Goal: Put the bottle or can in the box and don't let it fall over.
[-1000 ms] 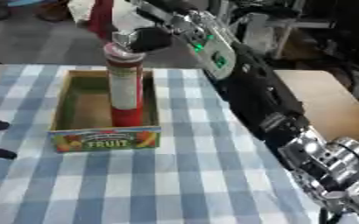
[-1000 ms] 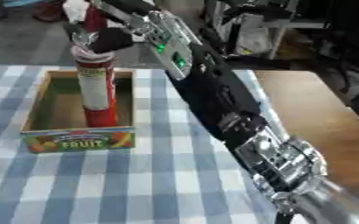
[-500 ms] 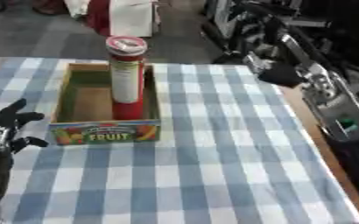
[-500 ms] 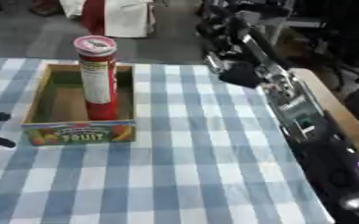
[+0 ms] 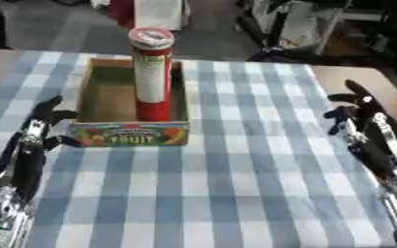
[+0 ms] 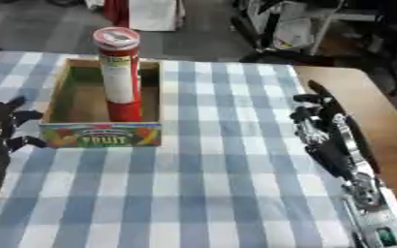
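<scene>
Red and white can (image 5: 152, 72), tall and tube-shaped w/ a pale lid on top, stands upright inside the box (image 5: 103, 134). It sits toward the right side of the box interior, just beside the right wall, nearer the front than the back. Nothing is touching the can.

Box is a shallow cardboard tray w/ a colourful front panel reading FRUIT (fruit pictures either side of the word). It rests on the table (image 5: 236, 193), which is covered w/ a blue-and-white checked cloth. Bare wood shows at the table's right edge, past the cloth.

Left hand (image 5: 32, 140) lies at the lower left of the left eye view, just beside the box's left front corner. Its black fingers are bent and spread, pointing right toward the box, holding nothing; whether a fingertip touches the box wall can't be told.

Right hand (image 6: 320, 128) is on the right side of the table, well apart from the box and can. Fingers are relaxed and slightly splayed, pointing left, toward the middle of the table, nothing in them. Its forearm runs down to the lower right corner.
</scene>
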You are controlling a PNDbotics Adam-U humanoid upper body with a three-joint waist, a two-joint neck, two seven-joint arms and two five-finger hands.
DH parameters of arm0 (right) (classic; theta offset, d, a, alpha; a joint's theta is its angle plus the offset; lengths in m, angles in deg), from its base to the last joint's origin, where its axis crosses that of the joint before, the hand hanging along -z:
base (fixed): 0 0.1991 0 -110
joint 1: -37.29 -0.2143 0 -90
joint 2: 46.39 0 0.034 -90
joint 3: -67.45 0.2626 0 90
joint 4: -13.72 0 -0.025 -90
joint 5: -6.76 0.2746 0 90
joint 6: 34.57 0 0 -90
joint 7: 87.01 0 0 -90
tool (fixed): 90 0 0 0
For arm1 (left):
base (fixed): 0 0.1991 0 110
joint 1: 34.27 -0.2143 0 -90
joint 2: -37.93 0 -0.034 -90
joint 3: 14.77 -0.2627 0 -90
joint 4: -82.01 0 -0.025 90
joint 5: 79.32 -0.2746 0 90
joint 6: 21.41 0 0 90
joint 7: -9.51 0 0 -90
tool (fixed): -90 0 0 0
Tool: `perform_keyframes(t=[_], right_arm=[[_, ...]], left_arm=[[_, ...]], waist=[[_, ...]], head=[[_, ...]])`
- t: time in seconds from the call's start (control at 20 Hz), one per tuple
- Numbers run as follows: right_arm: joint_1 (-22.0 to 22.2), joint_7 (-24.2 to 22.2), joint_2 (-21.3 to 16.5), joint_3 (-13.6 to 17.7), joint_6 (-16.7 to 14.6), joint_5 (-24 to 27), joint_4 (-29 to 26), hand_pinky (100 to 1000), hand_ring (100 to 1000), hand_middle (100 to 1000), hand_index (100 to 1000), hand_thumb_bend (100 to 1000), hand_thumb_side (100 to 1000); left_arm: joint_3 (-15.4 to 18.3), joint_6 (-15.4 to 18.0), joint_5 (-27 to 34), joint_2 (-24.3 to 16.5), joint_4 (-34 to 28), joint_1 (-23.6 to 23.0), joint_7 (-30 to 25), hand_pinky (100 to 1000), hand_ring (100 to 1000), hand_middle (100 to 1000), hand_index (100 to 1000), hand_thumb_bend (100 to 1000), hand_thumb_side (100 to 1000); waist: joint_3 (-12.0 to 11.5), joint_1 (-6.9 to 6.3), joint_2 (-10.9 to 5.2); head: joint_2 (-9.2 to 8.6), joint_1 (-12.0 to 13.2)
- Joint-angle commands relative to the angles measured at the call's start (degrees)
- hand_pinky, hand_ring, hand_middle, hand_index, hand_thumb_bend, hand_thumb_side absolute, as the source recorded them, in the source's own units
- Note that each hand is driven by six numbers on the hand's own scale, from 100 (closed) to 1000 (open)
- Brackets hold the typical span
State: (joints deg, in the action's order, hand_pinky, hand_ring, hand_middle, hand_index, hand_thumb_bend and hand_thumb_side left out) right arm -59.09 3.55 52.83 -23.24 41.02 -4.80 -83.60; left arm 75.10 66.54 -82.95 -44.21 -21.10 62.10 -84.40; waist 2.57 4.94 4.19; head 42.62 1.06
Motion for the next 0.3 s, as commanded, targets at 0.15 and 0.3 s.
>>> perform_keyframes(t=[0.15, 0.3], right_arm=[[1.5, 3.5, 2.1, 0.8, -0.1, -1.2, 0.8, 461, 632, 731, 963, 100, 726], [2.0, 4.5, 2.9, 0.6, -0.1, -1.8, 1.5, 460, 627, 726, 962, 100, 737]], left_arm=[[0.3, 0.3, -0.4, -0.7, -0.7, 0.4, 0.1, 550, 924, 698, 955, 339, 1000], [0.3, 0.2, -0.3, -0.6, -0.5, 0.3, 0.1, 551, 924, 698, 954, 338, 1000]], waist=[[0.2, -0.46, -0.93], [0.4, -0.63, -1.2]], head=[[1.44, 1.7], [1.49, 1.8]])
